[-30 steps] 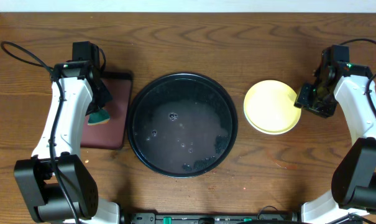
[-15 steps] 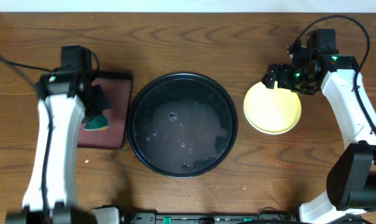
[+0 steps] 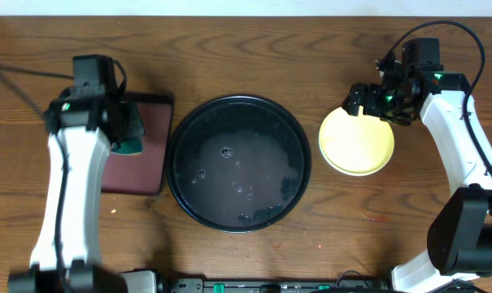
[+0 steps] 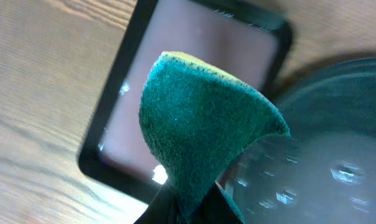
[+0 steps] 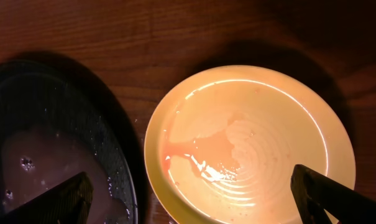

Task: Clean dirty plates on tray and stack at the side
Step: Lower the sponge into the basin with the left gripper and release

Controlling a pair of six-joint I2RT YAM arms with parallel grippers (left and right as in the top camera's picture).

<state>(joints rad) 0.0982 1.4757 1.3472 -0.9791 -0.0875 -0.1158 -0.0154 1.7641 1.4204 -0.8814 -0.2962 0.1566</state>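
A pale yellow plate (image 3: 357,142) lies on the table to the right of the round black tray (image 3: 177,130). In the right wrist view the plate (image 5: 250,143) carries a watery pink smear. My right gripper (image 3: 361,104) hovers open and empty over the plate's far edge; its dark fingertips (image 5: 69,196) straddle the plate. The tray holds murky water with bubbles and no plate. My left gripper (image 3: 128,134) is shut on a green sponge (image 4: 200,124) over the maroon tray. No aqua plate shows separately.
A rectangular maroon tray with a black rim (image 3: 152,114) lies left of the black tray, under the left arm; it also shows in the left wrist view (image 4: 200,56). Cables run at the back left and back right corners.
My right gripper swung from the plate's right edge to its far side a second ago, then held still. My left arm shifted slightly with the sponge.
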